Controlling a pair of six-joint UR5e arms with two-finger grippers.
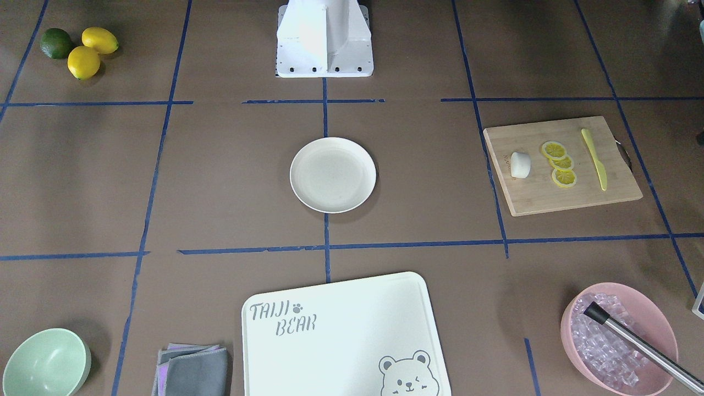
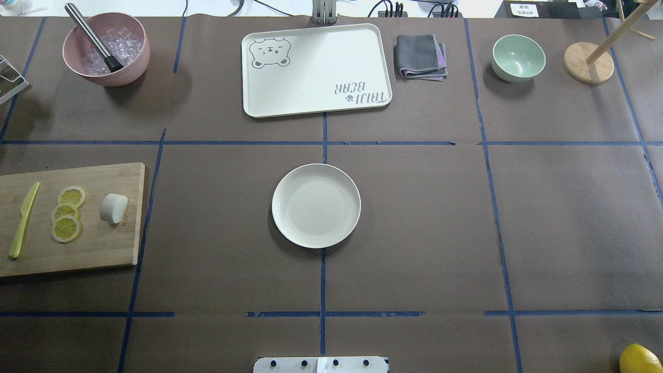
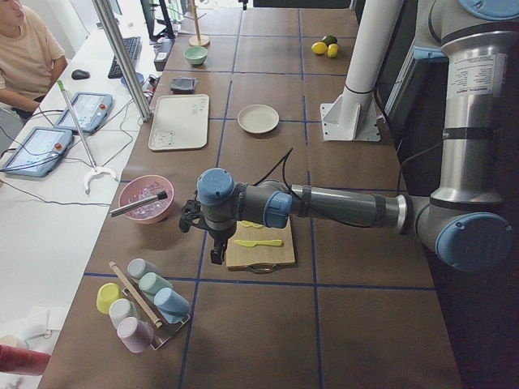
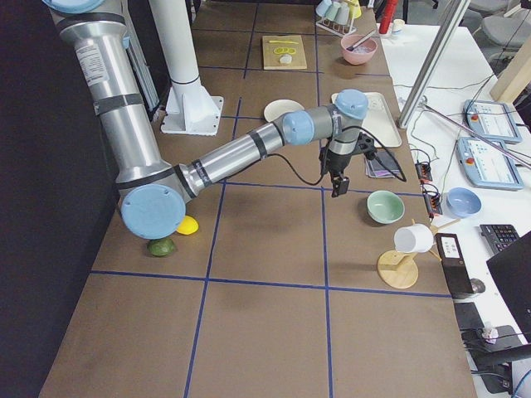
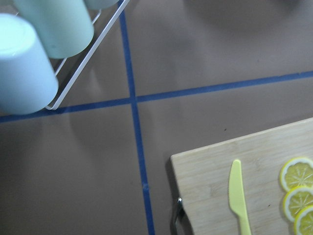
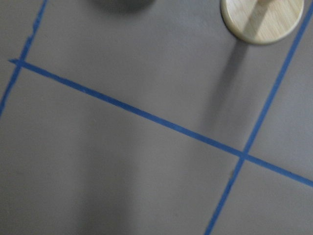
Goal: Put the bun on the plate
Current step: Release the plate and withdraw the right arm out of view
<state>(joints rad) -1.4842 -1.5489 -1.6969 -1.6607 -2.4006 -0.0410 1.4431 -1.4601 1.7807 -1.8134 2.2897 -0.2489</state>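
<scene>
Hanging over the desk just off the outer corner of the cutting board (image 2: 103, 248), the left gripper (image 3: 216, 253) is the nearer one. The right gripper (image 4: 339, 187) is well apart, across the desk. The bun (image 2: 114, 208) lies on the board's plate-side end, beyond the knife (image 2: 23, 223) and lemon slices (image 2: 65, 213) from the left gripper. The plate (image 2: 316, 205) sits bare at centre. Finger opening of either gripper: cannot tell, as only side views show them. The left wrist view cuts the bun off, and the left arm hides it in the side view. Its long axis is unclear.
</scene>
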